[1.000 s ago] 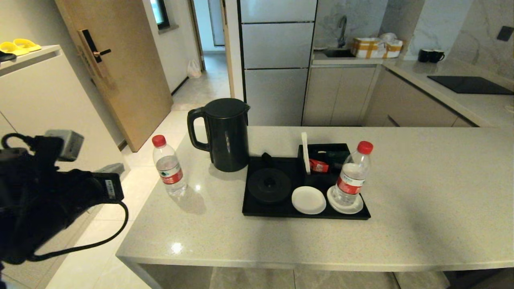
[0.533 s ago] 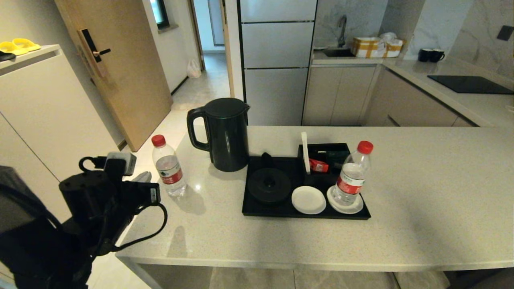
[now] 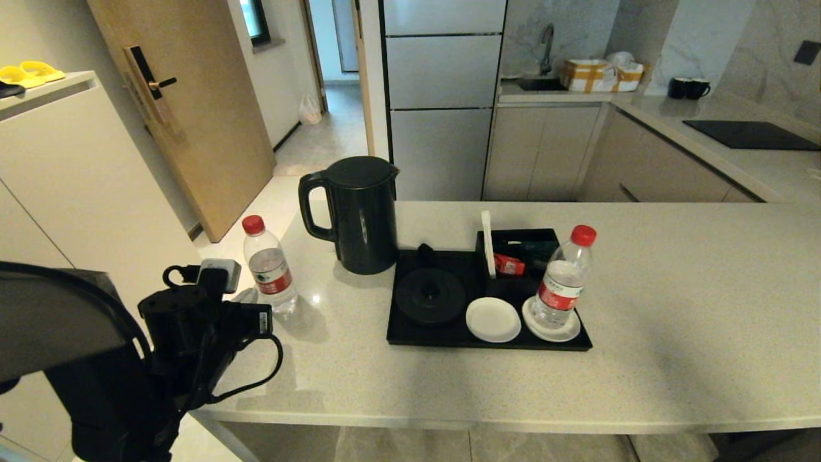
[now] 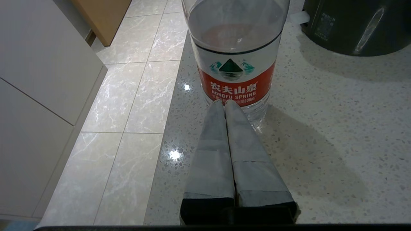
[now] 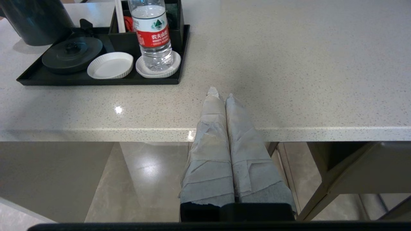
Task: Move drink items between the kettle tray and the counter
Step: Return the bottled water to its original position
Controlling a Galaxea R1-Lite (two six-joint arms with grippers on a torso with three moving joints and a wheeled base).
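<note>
two bottles upright: one on tray saucer (image 3: 551, 328), other bottle (image 3: 270, 264) on table (image 3: 449, 378); left tool (image 4: 224, 102), pressed together, now advanced to it, pickup pending; right tool (image 5: 220, 93) likewise pressed together, idle.

The left arm swings in from beyond the worktop's (image 3: 449, 385) left edge toward the near corner. Its pincer (image 4: 224, 102), fingers pressed together, now points at the water bottle (image 4: 236, 61) standing there, tips just before the red label.
</note>
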